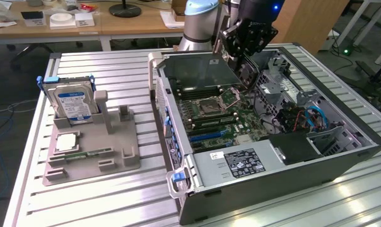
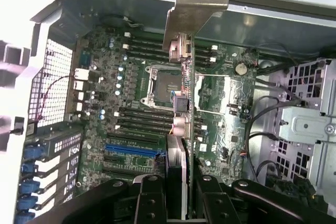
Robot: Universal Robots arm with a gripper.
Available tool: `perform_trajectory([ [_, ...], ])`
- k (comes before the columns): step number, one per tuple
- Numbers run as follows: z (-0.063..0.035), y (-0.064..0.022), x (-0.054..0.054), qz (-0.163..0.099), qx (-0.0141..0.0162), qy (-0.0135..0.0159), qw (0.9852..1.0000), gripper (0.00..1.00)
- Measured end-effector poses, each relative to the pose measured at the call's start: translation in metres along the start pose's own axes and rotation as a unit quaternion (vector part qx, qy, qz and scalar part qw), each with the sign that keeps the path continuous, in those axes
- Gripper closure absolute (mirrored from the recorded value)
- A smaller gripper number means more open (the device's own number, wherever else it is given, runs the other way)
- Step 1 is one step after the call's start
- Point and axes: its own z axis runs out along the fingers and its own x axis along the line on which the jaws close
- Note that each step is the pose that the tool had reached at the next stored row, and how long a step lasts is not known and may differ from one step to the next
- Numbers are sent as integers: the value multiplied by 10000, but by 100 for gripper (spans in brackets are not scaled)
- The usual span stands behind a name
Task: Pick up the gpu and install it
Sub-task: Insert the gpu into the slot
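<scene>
- The end effector (image 2: 178, 182) is closed on the gpu (image 2: 180, 103), with a black finger (image 2: 150, 195) pressed against each flat face of the card.
- The gpu is held on edge over the open computer case (image 1: 272, 187), its thin side facing the wrist camera and its pale metal bracket (image 2: 195, 3) at the end away from the fingers.
- In the wrist view the card crosses the motherboard (image 2: 105, 103) along a line just beside the CPU socket (image 2: 164, 85). It is to one side of the blue slot (image 2: 131, 150).
- I cannot tell whether the card's lower edge touches the board.
- In the exterior view the arm hangs over the far end of the case, which lies on its side on the ribbed metal surface (image 1: 102, 71).
- To the exterior view's left, well apart from the case, a grey fixture (image 1: 118, 158) sits on the surface.
- A hard drive with a blue label (image 1: 71, 101) stands upright at the fixture's far end.
- A square chip (image 1: 65, 142) and a narrow memory stick (image 1: 90, 153) lie flat nearer the camera.
</scene>
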Motion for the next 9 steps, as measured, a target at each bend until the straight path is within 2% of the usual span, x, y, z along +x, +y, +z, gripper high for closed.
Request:
perform_trajectory([
  [9,-1,-7,1,-394,0,26,9992,73],
])
